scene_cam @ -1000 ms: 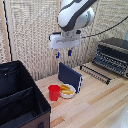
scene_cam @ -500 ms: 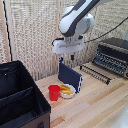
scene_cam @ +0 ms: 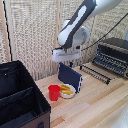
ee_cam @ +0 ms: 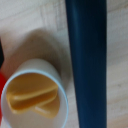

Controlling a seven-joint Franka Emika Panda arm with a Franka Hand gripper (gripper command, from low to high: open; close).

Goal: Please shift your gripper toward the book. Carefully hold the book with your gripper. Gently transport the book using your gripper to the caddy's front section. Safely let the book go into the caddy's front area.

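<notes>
The dark navy book (scene_cam: 69, 76) stands on edge on the wooden table, just behind the red cup and the bowl. My white gripper (scene_cam: 67, 62) hangs straight above the book's top edge, very close to it, and looks open with nothing in it. In the wrist view the book's edge (ee_cam: 90, 65) runs as a dark strip right below the camera; my fingers do not show there. The black caddy (scene_cam: 20, 102) sits at the exterior view's left, its compartments split by a divider, well apart from the book.
A red cup (scene_cam: 54, 92) and a white bowl with yellow contents (scene_cam: 67, 90) stand beside the book; the bowl also shows in the wrist view (ee_cam: 35, 97). A dark toaster oven (scene_cam: 113, 55) and a wire rack (scene_cam: 97, 74) stand at the exterior view's right.
My gripper has come down toward the book's top edge. The book, cup and bowl have not moved.
</notes>
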